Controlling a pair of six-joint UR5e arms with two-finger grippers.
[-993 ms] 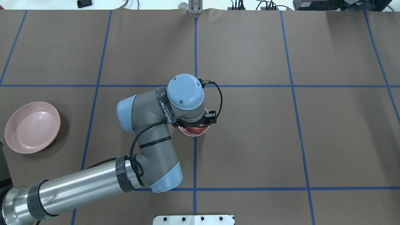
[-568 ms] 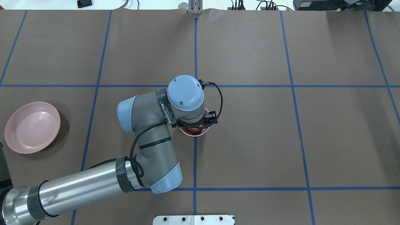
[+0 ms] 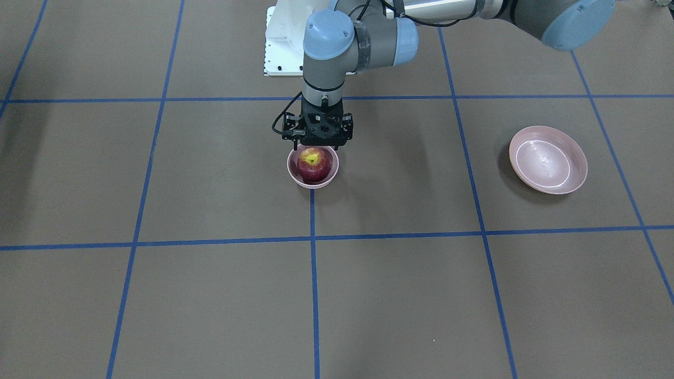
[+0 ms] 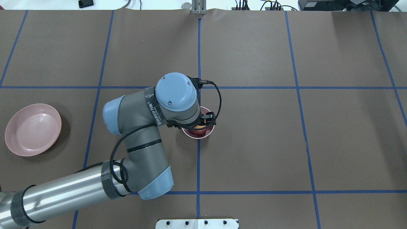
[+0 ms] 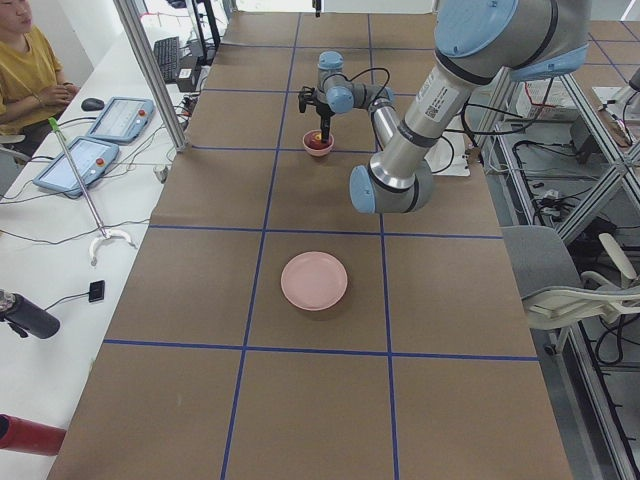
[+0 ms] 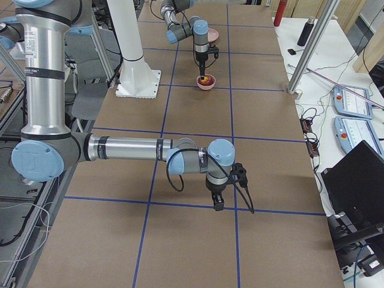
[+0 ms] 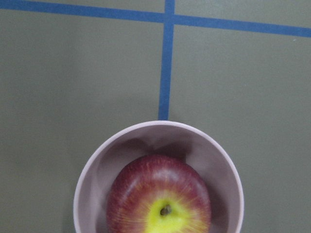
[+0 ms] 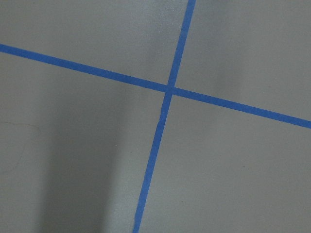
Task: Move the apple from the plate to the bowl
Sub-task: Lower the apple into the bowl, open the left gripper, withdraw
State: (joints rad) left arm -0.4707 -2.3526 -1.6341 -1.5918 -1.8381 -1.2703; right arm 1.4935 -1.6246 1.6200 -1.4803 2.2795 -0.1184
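Note:
The dark red apple (image 3: 314,163) with a yellow-green stem patch sits in the small deep pink bowl (image 3: 293,176) on a blue tape line at mid table. My left gripper (image 3: 317,146) hangs just above the bowl's far rim, open, clear of the apple. The left wrist view looks straight down on the apple (image 7: 159,199) in the bowl (image 7: 97,165), with no fingers in sight. The wide pink plate (image 4: 32,129) lies empty at the table's left. My right gripper (image 6: 216,203) points down over a tape crossing; I cannot tell whether it is open or shut.
The table is brown paper with a blue tape grid (image 4: 198,63). The left arm's elbow and forearm (image 4: 136,152) reach over the near left part. A white base plate (image 3: 284,42) lies at the robot's side. An operator (image 5: 30,70) sits at a side desk.
The left wrist has risen and is still over the bowl. The apple stays in the bowl. The plate has not moved.

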